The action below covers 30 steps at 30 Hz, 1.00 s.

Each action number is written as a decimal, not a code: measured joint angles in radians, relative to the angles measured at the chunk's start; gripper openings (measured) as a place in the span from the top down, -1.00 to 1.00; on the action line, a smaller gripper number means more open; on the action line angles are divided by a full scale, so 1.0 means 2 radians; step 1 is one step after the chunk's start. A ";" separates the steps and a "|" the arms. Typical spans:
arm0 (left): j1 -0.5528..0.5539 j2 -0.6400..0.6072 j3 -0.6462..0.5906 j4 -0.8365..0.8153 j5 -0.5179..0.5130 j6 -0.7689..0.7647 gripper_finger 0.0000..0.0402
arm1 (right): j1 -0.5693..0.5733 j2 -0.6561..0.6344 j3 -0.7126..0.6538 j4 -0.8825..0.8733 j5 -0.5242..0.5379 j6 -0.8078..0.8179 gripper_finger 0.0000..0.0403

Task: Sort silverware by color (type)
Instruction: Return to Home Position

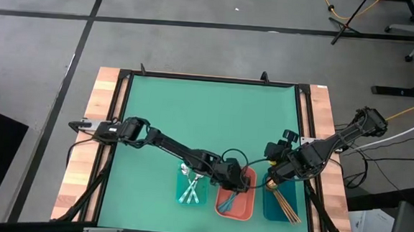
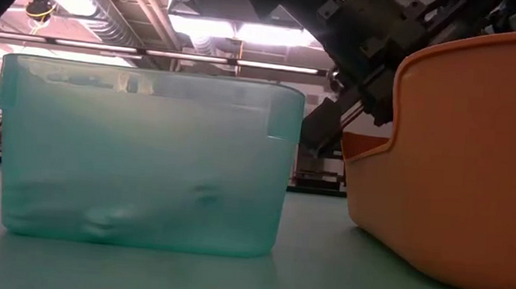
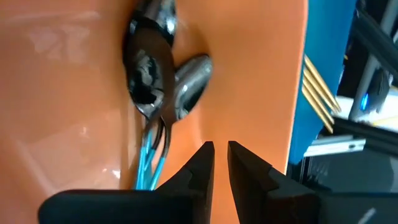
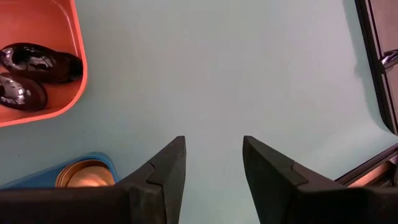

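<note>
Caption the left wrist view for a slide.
Left gripper, fingers barely apart, hovers over dark-bowled spoons in the coral tray.

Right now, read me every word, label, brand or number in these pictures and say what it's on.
"SAMS": on a white box beside the table in the high view; the rest is unreadable.
No text on the teal tray, coral tray, blue tray, spoons, left gripper or right gripper.

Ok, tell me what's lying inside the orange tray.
Dark-bowled spoons with blue handles lie bunched in the orange tray, at least three bowls showing. From above, the left pincer covers part of the tray, so the spoon bowls are hidden.
</note>
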 joint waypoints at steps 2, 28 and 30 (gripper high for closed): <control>-0.003 0.000 0.000 0.006 0.000 0.017 0.81 | 0.000 0.000 0.000 0.000 -0.002 0.000 0.26; 0.003 -0.121 0.000 -0.104 -0.052 0.317 0.81 | 0.000 0.000 0.000 0.004 -0.004 0.000 0.26; 0.006 -0.142 0.000 -0.114 -0.063 0.346 0.81 | 0.000 0.000 0.000 0.004 -0.003 0.000 0.26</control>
